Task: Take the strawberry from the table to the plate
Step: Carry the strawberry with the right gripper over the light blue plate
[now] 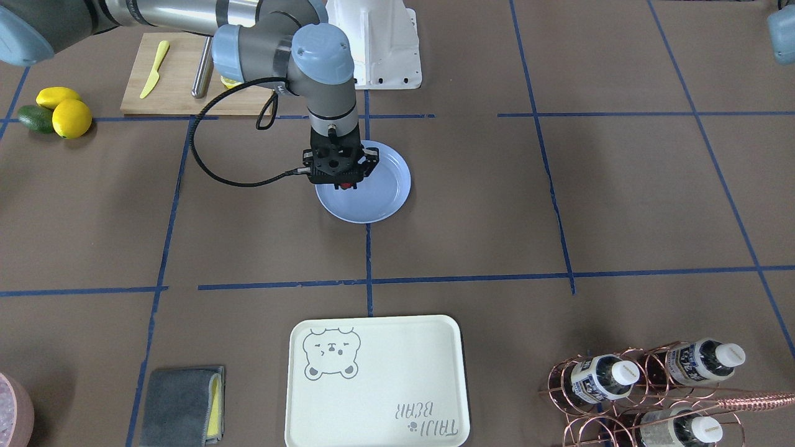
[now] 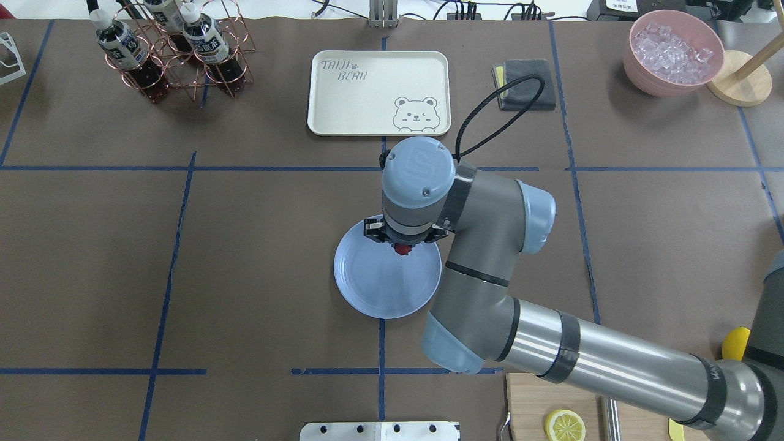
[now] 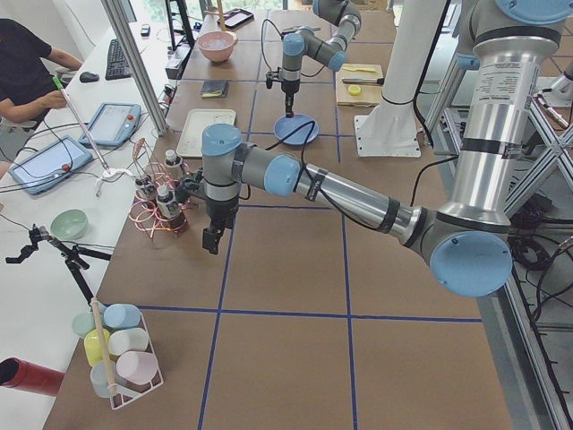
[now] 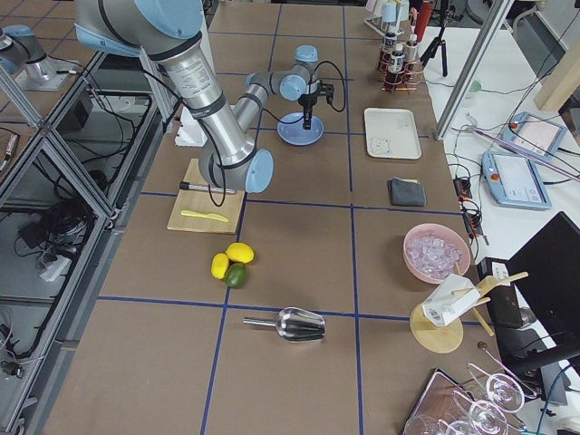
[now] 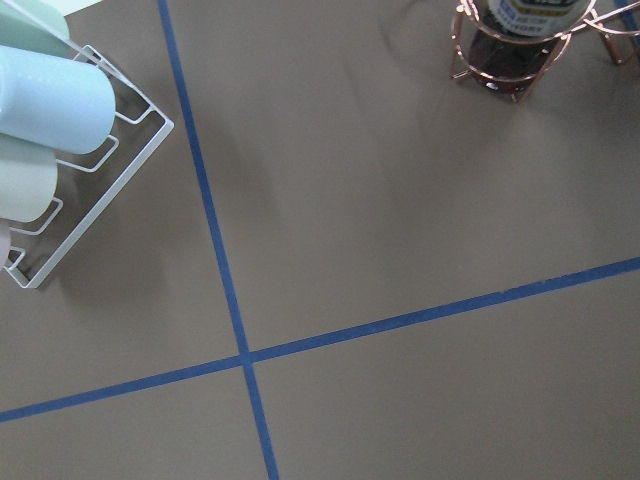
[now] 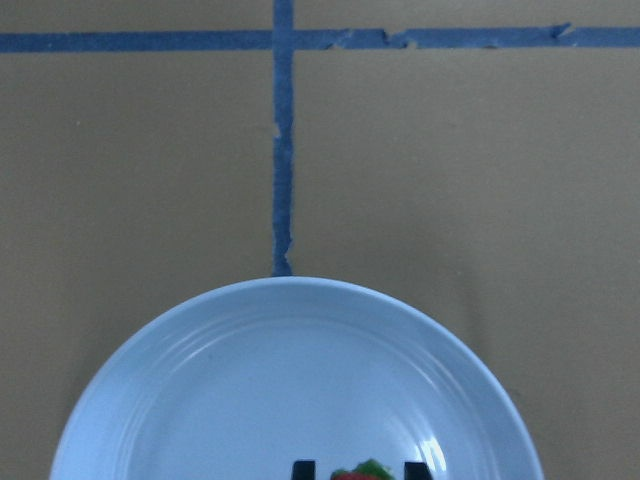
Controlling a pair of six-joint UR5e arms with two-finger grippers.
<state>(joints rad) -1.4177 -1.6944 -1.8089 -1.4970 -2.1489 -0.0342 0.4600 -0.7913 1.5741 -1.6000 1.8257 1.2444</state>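
Right pincer (image 2: pixel 401 245) pinches strawberry (image 2: pixel 402 249) between its tips, poised low over plate (image 2: pixel 380 294) directly beneath, likely for a short, roll-free drop.

I can read only one text: "TAIJI BEAR", printed on the cream tray (image 2: pixel 380 79). The labels on the bottles (image 2: pixel 207 41) are too small for me to read.

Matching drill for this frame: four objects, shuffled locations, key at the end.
1. small red strawberry
2. round light blue plate
3. rectangular cream bear tray
4. yellow plastic knife

A. on the wooden cutting board
B. beside the folded grey cloth
C. held in the right gripper
D. on the brown paper-covered table, over a blue tape line

Pairs: 1-C, 2-D, 3-B, 4-A
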